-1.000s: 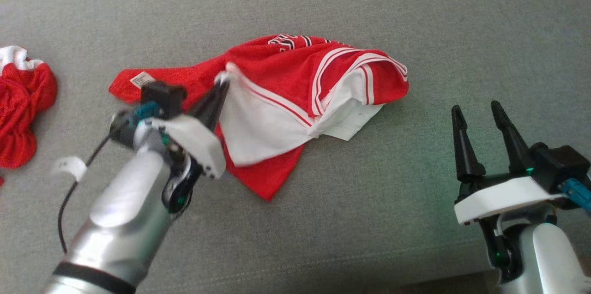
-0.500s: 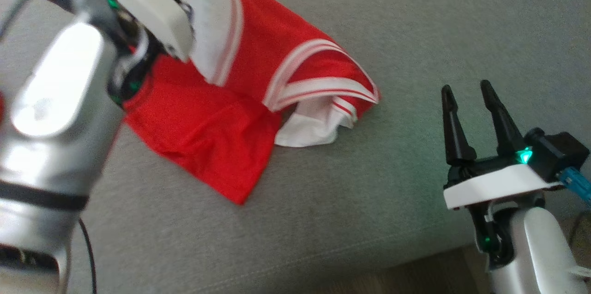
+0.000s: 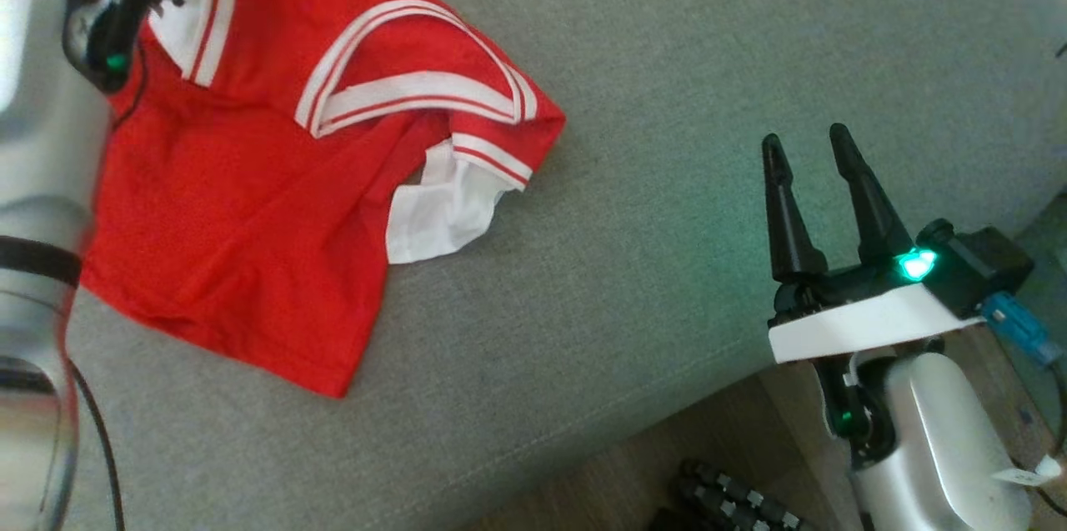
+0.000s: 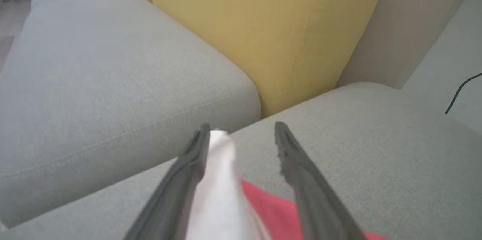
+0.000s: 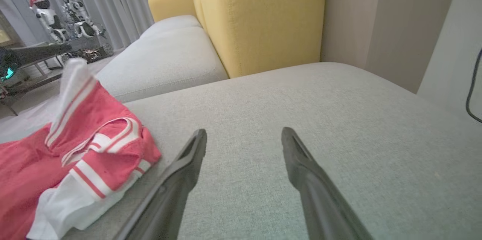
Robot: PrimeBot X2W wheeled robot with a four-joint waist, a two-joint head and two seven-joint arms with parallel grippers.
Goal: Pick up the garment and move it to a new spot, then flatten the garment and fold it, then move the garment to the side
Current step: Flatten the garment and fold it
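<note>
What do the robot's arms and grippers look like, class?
The left gripper and right gripper: two long, tapering dark fingers each. Right has a white plate, green light, blue plug. Arms silver; left arm bears a black band and thin black cable.

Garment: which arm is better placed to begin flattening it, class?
Left, probably: the left end effector, open, touches the garment's white edge; the right end effector hangs over bare cushion, apart.

No legible text, labels or nos. on garment (image 3: 233, 206) or elsewhere
</note>
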